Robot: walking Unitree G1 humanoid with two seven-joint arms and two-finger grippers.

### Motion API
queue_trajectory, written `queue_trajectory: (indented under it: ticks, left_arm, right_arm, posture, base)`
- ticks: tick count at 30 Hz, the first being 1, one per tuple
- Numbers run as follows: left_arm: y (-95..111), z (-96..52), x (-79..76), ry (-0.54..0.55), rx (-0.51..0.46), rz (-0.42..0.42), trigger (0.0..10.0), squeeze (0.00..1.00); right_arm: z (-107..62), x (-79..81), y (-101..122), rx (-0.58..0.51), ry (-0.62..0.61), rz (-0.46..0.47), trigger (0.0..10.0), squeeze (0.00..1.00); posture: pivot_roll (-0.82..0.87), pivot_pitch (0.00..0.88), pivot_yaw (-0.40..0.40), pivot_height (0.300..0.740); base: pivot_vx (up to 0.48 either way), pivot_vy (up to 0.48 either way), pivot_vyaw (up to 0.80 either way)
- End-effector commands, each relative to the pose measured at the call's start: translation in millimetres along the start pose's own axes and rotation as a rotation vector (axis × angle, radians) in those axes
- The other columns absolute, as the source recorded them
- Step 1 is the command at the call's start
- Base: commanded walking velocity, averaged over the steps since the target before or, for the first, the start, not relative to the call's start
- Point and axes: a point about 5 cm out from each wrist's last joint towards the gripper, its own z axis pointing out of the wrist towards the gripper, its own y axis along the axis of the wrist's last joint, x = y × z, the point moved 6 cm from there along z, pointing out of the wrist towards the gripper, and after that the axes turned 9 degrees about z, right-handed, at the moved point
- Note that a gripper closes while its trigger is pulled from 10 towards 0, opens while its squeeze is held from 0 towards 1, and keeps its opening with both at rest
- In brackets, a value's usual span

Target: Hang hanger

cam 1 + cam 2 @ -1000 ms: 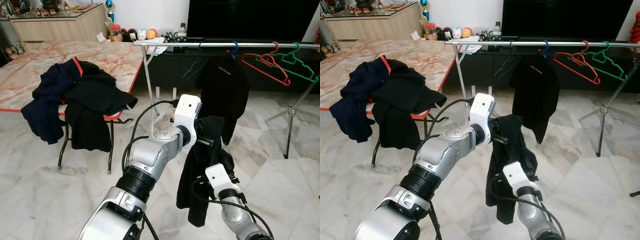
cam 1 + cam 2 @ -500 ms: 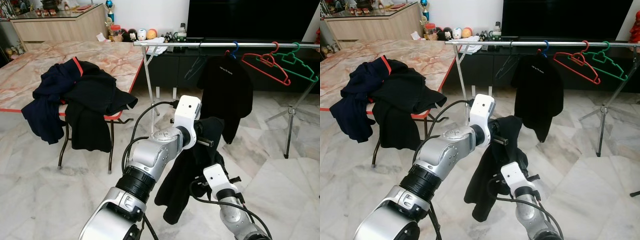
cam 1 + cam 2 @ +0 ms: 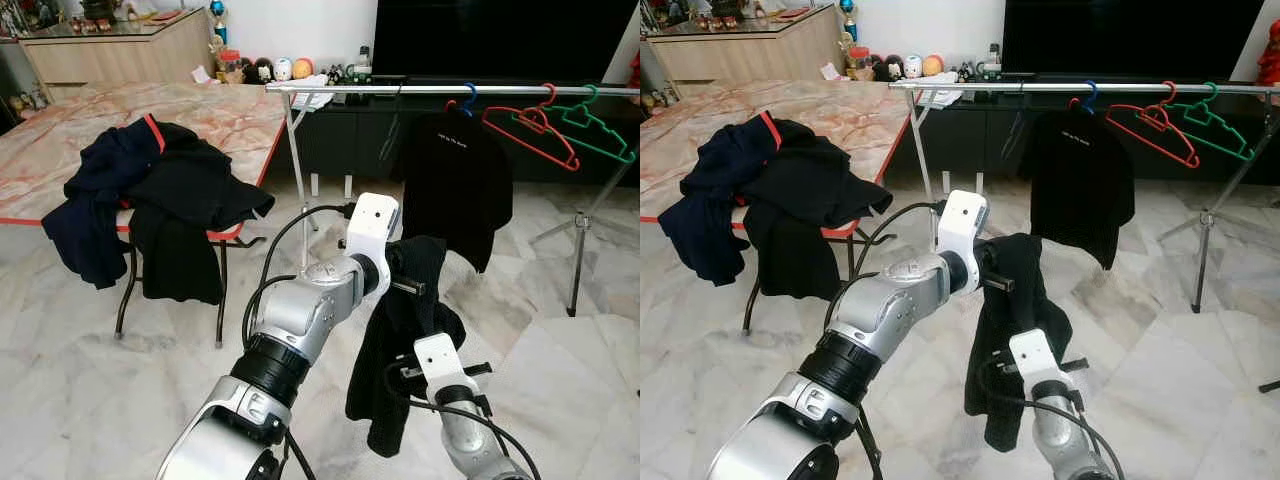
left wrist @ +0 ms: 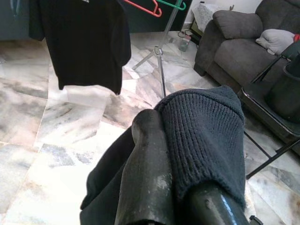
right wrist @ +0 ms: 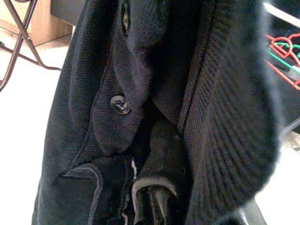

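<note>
Two end effectors share one dark knit garment (image 3: 410, 340): the left end effector (image 4: 180, 187) pinches its collar up high so it drapes, the right end effector (image 5: 157, 187) is buried in the folds below, grip unclear. Rail (image 3: 450, 89) sits well beyond.

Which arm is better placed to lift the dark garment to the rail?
Probably left. The left end effector holds the dark knit garment at its top, raised towards the rail. The right end effector sits lower, buried in the hanging fabric.
</note>
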Motion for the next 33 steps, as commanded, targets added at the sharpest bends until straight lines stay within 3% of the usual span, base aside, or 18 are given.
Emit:
queue_trajectory:
  ticks: [1,5,8,19,20,21,28,33]
  left_arm:
    - [-0.1,1.7,-8.5,-0.012,-0.018,-0.021,10.0,0.00]
    - [-1.8,1.2,-5.5,-0.004,-0.013,-0.014,10.0,0.00]
    - [-10.8,-2.7,10.2,0.037,0.010,0.013,10.0,0.00]
    - [-15.2,-9.4,28.6,0.077,0.016,0.060,10.0,0.00]
    - [-17.0,-11.4,30.5,0.070,0.013,0.085,10.0,0.77]
    - [-19.0,-13.2,32.2,0.066,0.015,0.091,10.0,1.00]
    - [-32.4,-29.2,40.9,0.043,0.038,0.144,10.0,1.00]
    - [-53.0,-46.2,65.6,0.114,0.091,0.144,10.0,1.00]
  right_arm:
    - [-0.8,0.4,-0.8,0.004,0.004,0.019,0.0,0.00]
    - [0.9,-0.6,1.1,0.006,0.000,0.058,0.0,0.00]
    - [3.3,-0.5,1.0,0.031,0.004,0.149,0.0,0.00]
    - [9.8,0.8,13.3,0.009,0.042,0.237,0.0,0.00]
    - [11.6,0.6,15.9,0.007,0.049,0.240,0.0,0.00]
    - [12.8,0.1,17.5,0.005,0.050,0.244,0.0,0.00]
    - [17.1,-0.3,20.5,0.022,0.062,0.229,0.0,0.00]
    - [17.9,-0.6,19.6,0.039,0.060,0.270,0.0,0.00]
  posture:
    - [0.06,0.036,0.051,0.740]
    - [0.06,0.036,0.051,0.740]
    - [0.05,0.036,0.050,0.740]
    - [0.06,0.040,0.047,0.740]
    - [0.05,0.041,0.041,0.740]
    - [0.05,0.041,0.041,0.740]
    - [0.05,0.043,0.036,0.740]
    - [0.06,0.043,0.034,0.740]
  base:
    - [0.000,0.000,0.00]
    - [0.000,0.000,0.00]
    - [0.000,0.000,0.00]
    - [0.000,0.000,0.00]
    - [0.000,0.000,0.00]
    - [0.000,0.000,0.00]
    - [0.000,0.000,0.00]
    - [0.000,0.000,0.00]
